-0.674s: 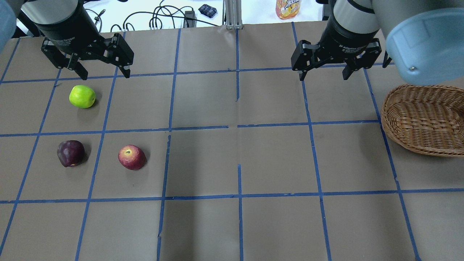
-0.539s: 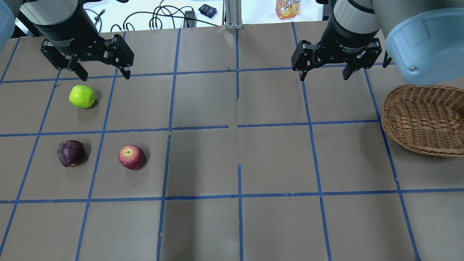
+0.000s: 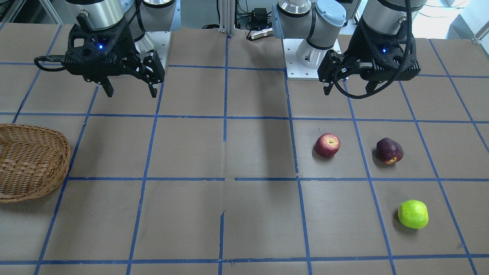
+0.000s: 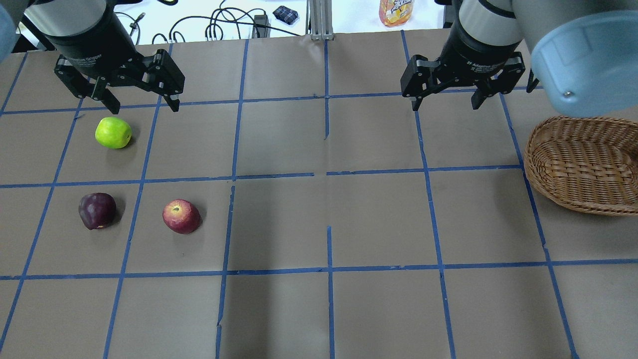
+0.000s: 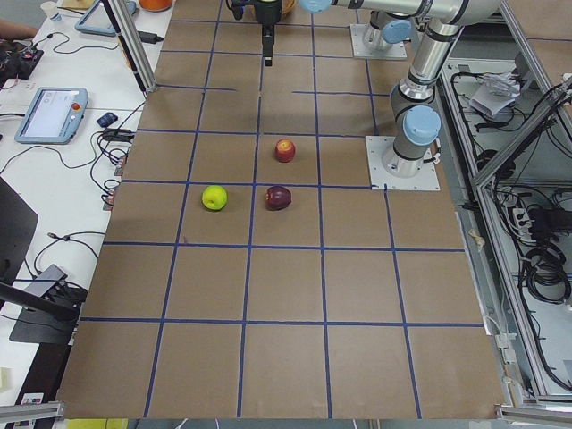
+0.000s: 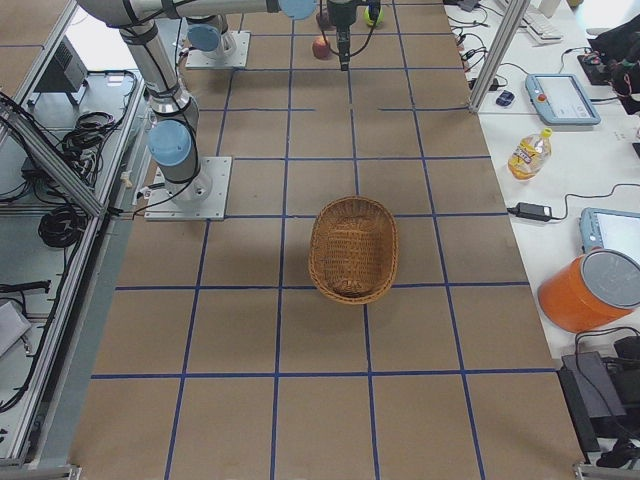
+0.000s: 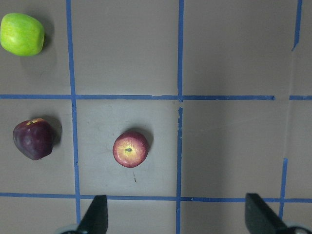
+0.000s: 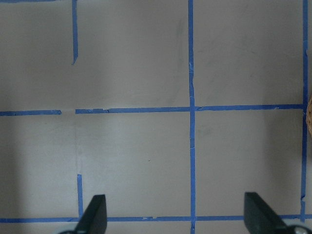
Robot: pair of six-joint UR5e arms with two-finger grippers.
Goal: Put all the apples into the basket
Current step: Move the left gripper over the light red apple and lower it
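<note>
right hand (image 4: 445, 106), fingers apart, reads "2f adaptive" on its body.

light: bright, even, coming from above in every view; table (image 4: 379, 219) is showing no glare. shadows: a soft dark band is running down the table's middle in the overhead and front-facing views; green apple (image 4: 113, 132), maroon apple (image 4: 97, 211) and red apple (image 4: 181, 216) are each casting a small soft shadow to the overhead view's right. exposure: white bench (image 4: 354, 17) beyond the table is washing out. focus: blue joint cap (image 4: 583, 60) nearest the overhead camera is looking soft.
</note>
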